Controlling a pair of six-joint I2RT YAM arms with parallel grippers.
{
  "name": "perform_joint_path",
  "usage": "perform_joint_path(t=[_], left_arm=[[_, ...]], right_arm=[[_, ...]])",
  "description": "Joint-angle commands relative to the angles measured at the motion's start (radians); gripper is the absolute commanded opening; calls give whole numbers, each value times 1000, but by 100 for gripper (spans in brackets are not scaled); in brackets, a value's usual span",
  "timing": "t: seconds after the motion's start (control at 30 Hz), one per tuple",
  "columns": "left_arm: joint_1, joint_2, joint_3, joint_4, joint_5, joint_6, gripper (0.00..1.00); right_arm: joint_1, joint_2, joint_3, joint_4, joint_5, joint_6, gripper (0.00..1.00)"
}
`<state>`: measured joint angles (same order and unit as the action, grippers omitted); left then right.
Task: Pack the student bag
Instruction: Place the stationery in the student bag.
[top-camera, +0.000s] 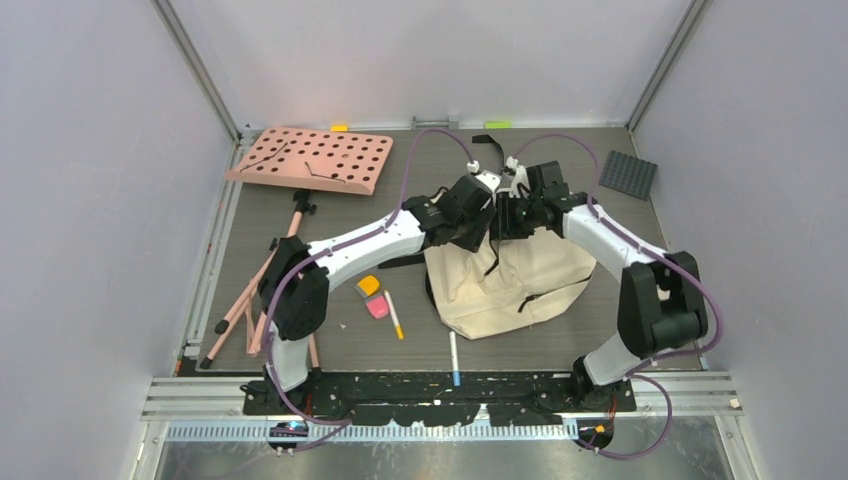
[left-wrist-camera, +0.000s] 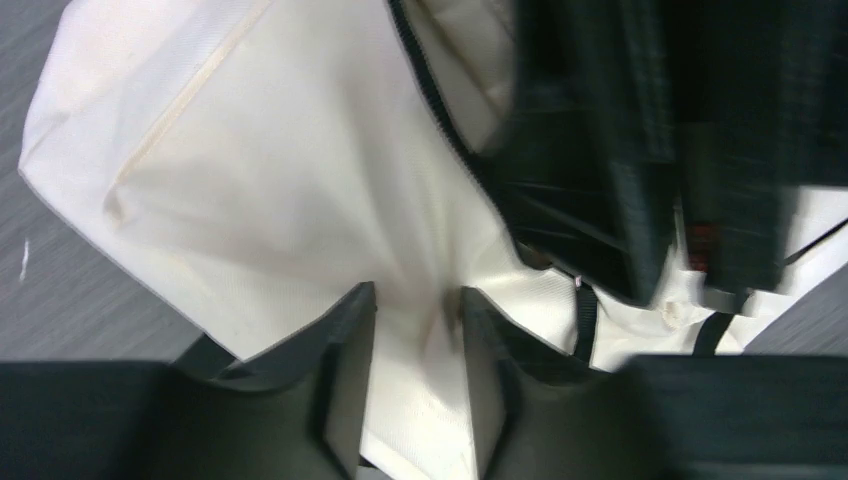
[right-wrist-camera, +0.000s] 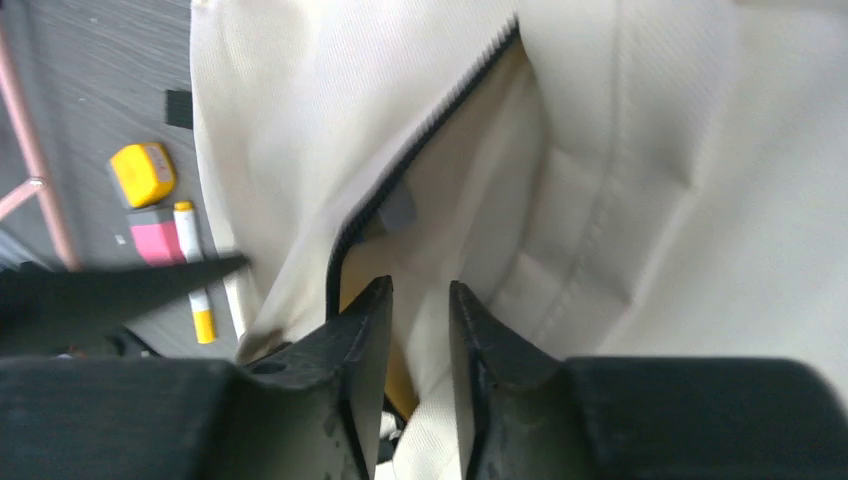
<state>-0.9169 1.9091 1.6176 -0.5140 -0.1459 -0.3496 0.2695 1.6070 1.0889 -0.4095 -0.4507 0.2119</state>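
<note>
The student bag (top-camera: 515, 285), a cream fabric backpack with black straps, lies slumped in the middle of the table. Both arms reach over its far, top edge. My left gripper (top-camera: 487, 222) (left-wrist-camera: 418, 300) stands open, with a ridge of cream bag cloth (left-wrist-camera: 300, 170) rising loosely in the gap. My right gripper hangs blurred just to its right. My right gripper (top-camera: 512, 215) (right-wrist-camera: 420, 292) is also open at the bag's zipper (right-wrist-camera: 420, 140). A fold of cloth passes between its fingers and the bag's mouth gapes a little.
Left of the bag lie a yellow block (top-camera: 369, 285), a pink eraser (top-camera: 378, 307) and a yellow-tipped marker (top-camera: 395, 316). A blue-tipped pen (top-camera: 454, 358) rests near the front edge. A pink perforated board (top-camera: 310, 160) and pink tripod (top-camera: 265, 290) are at the left, a grey mat (top-camera: 628, 173) at the far right.
</note>
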Motion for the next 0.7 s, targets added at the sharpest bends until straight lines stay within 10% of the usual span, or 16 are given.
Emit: perform_joint_path(t=[0.0,0.2,0.67], left_arm=[[26,-116,11,-64,-100,33,54],[38,-276,-123,-136,-226,-5,84],[306,-489,-512,-258,-122,-470,90]], right_arm=[[2,-163,-28,-4,229,-30,37],[-15,-307,-33,-90,387,-66,49],[-64,-371,20,-143,467,-68,56]])
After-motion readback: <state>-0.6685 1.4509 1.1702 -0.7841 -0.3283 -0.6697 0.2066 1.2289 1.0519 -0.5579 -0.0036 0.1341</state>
